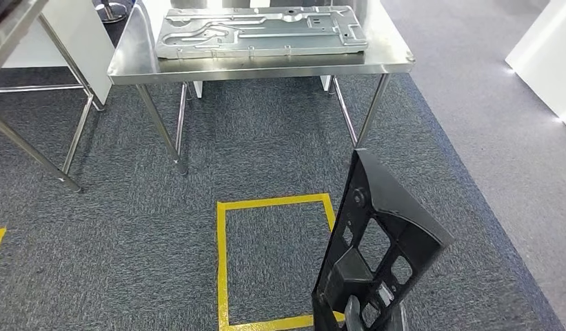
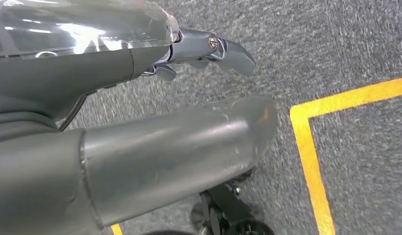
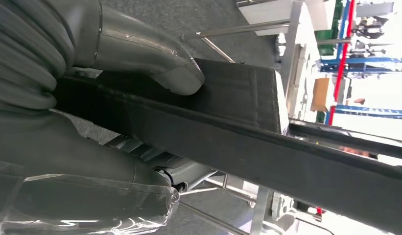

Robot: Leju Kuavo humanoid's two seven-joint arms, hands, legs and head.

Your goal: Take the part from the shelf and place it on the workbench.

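Grey carpet (image 1: 266, 138) lies under the black part (image 1: 376, 248) that the right robot hand (image 3: 91, 98) grips.

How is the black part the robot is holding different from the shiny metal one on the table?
The black part is dark and matte; the metal plate is silver and shiny. The black part stands upright, held in the right hand; the metal plate lies flat on the workbench. Both have cut-out holes.

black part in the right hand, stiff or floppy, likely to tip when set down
The black part probably is stiff: it stands up from the right hand without sagging. Its cut-outs suggest modest weight. Tall and narrow, it may tip on the workbench unless laid flat.
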